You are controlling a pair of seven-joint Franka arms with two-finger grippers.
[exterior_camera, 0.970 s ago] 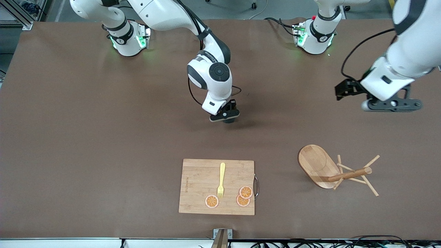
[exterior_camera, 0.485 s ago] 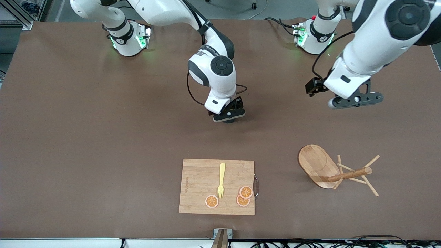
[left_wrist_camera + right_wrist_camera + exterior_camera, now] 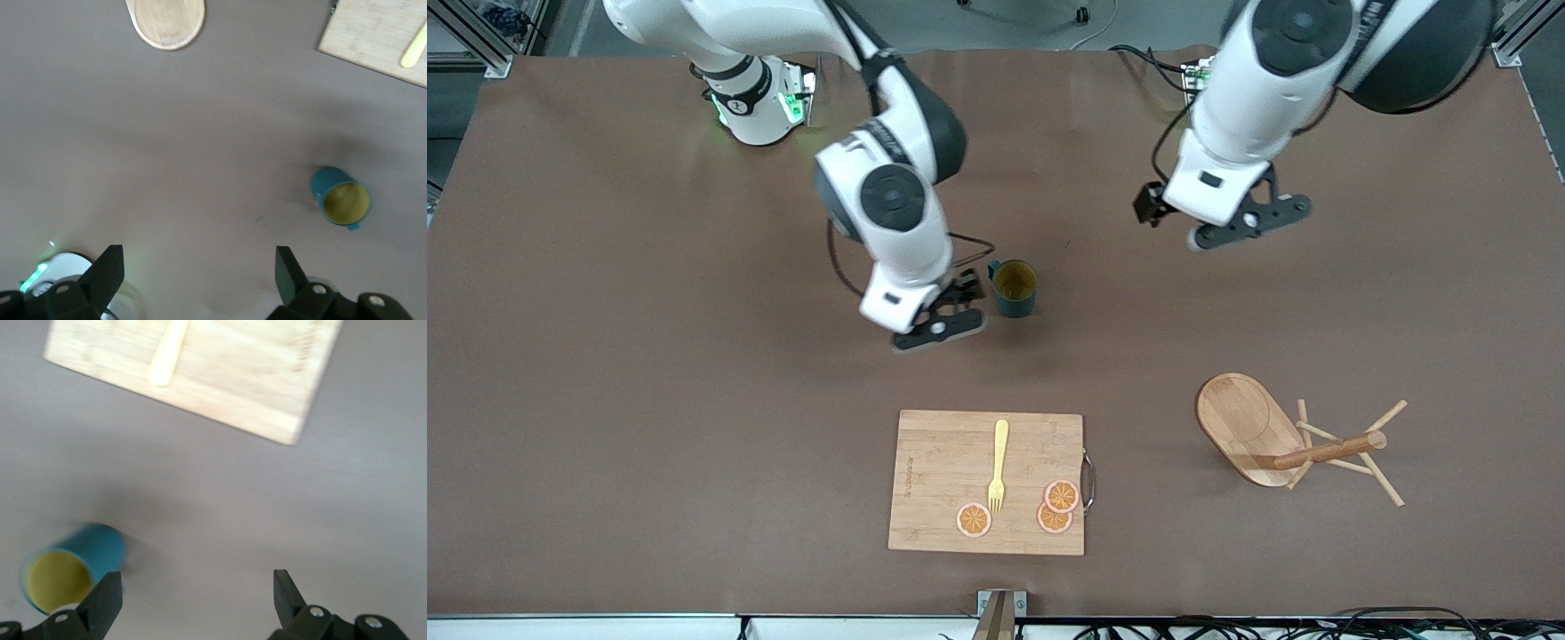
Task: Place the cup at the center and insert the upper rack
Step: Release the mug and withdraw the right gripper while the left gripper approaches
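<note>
Upper rack (image 3: pixel 1294 442) lies toppled; wrist views crop it.

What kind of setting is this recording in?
Likely a robotics lab bench staged as a kitchen: two arms over a brown table, aluminium framing at its edge, and props like a cutting board and cup.

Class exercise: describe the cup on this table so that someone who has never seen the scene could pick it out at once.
Start at the wooden cutting board near the front camera's edge of the brown table. Farther from the camera than the board, beside the right gripper, stands the cup. It is the only dark teal thing there: small, upright, yellowish inside, with a small side handle.
</note>
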